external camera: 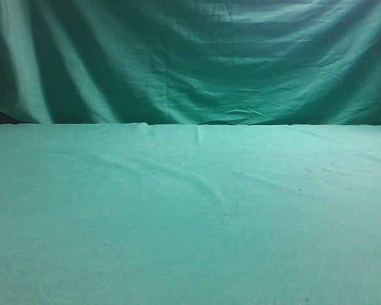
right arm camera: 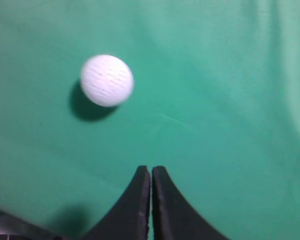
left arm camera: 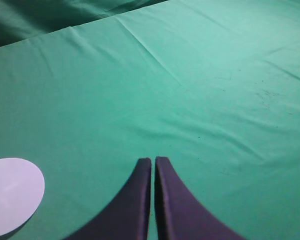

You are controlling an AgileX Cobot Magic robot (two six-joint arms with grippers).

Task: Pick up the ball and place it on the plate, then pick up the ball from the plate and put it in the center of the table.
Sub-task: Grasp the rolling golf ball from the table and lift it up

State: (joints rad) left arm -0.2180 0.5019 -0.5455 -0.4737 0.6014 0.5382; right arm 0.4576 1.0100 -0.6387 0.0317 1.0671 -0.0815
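We open on the exterior view and all we get is the bench (external camera: 190, 222), a wide green cloth with a few soft wrinkles running across it, and the darker draped curtain (external camera: 190, 63) hanging behind it; no arm, ball or plate shows from here. Over to the right wrist view, and there's the ball (right arm camera: 107, 80), white and dimpled, sitting on the cloth with a dark shadow tucked against its lower left side. From the right tool (right arm camera: 151, 170) we find it up at about 11 o'clock, near but clearly apart, nothing touching it. That tool's two dark fingers (right arm camera: 140, 200) are pressed together, only a hairline seam between them, and they grip nothing. Switching to the left wrist view, we see the same story: the left tool (left arm camera: 153, 161) has its fingers (left arm camera: 140, 200) drawn together tip to tip, empty, hanging over bare cloth. Down at 8 o'clock from it, cut by the frame's left and bottom edges, lies the plate (left arm camera: 12, 192), a flat pale disc with a faint lilac tinge, lying flat on the bench, and we see nothing on the part that shows. A long crease runs off toward 12 o'clock, up to the bench's far edge.
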